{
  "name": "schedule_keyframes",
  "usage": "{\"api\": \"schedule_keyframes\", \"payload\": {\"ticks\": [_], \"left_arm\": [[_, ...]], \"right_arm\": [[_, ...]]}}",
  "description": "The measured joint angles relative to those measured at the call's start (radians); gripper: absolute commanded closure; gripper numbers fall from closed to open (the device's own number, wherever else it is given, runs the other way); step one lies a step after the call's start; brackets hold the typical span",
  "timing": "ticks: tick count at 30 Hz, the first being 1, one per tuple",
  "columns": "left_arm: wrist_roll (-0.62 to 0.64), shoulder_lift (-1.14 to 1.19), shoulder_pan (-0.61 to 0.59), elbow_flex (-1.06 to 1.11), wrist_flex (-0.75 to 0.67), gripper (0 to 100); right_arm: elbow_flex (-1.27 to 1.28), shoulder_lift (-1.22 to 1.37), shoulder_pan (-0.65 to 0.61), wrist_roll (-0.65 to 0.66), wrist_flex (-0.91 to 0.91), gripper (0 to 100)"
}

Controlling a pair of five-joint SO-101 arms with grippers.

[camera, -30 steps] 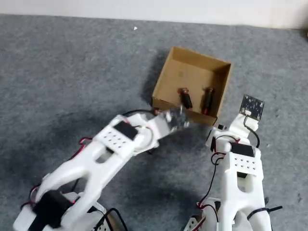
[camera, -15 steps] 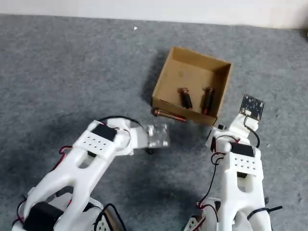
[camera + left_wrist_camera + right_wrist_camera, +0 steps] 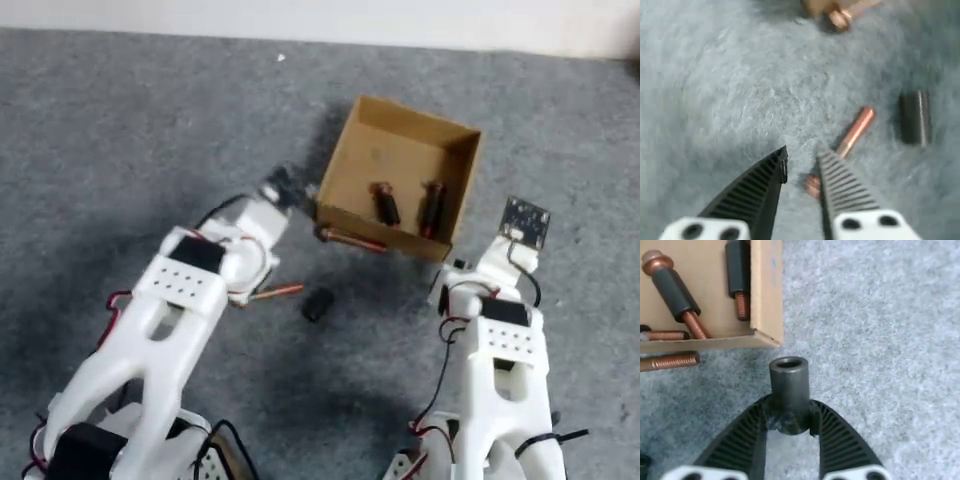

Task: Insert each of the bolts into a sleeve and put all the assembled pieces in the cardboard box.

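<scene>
Grip on a black sleeve [image 3: 788,382], slack jaws over a copper bolt [image 3: 854,134].
The right gripper [image 3: 790,412] clamps the sleeve near a corner of the cardboard box [image 3: 766,290]; the left gripper [image 3: 803,154], slightly parted and empty, hangs above the bolt, a loose sleeve [image 3: 915,116] near it.

In box [image 3: 352,150]: left piece [image 3: 385,204] beside right piece [image 3: 431,207]. On table [image 3: 120,130], just before front wall: bolt [image 3: 352,239]. Nearer the arms: second bolt [image 3: 275,291], loose sleeve [image 3: 318,304] just right of it. Off box's front right corner: held sleeve [image 3: 789,380] in right tool [image 3: 790,407].
</scene>
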Motion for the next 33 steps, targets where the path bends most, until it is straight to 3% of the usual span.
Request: {"api": "schedule_keyframes", "payload": {"ticks": [9,12,17,20,25,33], "left_arm": [[0.687,0.0,0.002,-0.028,0.04,98],[0.872,0.0,0.002,0.014,0.043,91],[1.146,-0.002,0.002,0.078,0.043,71],[1.215,-0.002,0.025,0.112,0.043,65],[1.315,-0.002,0.077,0.149,0.034,65],[1.33,-0.002,0.058,0.27,-0.161,65]], "right_arm": [[0.0,0.0,0.0,0.0,0.0,99.5],[0.0,0.0,0.0,0.0,0.0,99.5],[0.0,0.0,0.0,0.0,0.0,99.5],[0.0,0.0,0.0,0.0,0.0,99.5],[0.0,0.0,0.0,0.0,0.0,99.5],[0.0,0.0,0.0,0.0,0.0,99.5]]}}
